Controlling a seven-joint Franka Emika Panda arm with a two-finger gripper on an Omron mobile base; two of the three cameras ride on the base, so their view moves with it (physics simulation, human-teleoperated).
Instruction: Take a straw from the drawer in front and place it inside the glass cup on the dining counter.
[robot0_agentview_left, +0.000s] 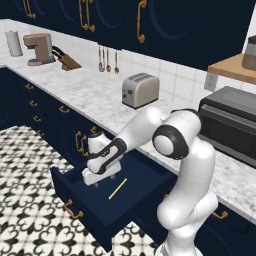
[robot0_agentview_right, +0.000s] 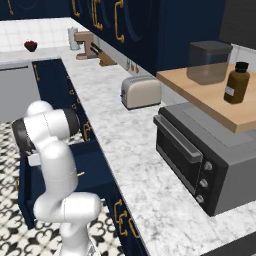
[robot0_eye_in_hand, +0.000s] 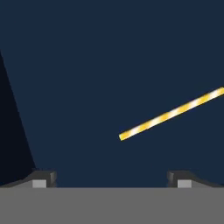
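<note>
Navy cabinets run under a marble tabletop (robot0_agentview_left: 95, 95), and the drawer (robot0_agentview_left: 90, 210) stands pulled out so its contents can be reached. Inside, the claw (robot0_agentview_left: 100, 172) hangs low at the left, spread wide and empty; just right of it the straw (robot0_agentview_left: 118, 188) lies flat on the dark floor.

No legible text, brand, number or sign was found. The brown bottle (robot0_agentview_right: 236, 82) on the wooden shelf (robot0_agentview_right: 200, 90) carried a pale label, too small and blurred to read.
</note>
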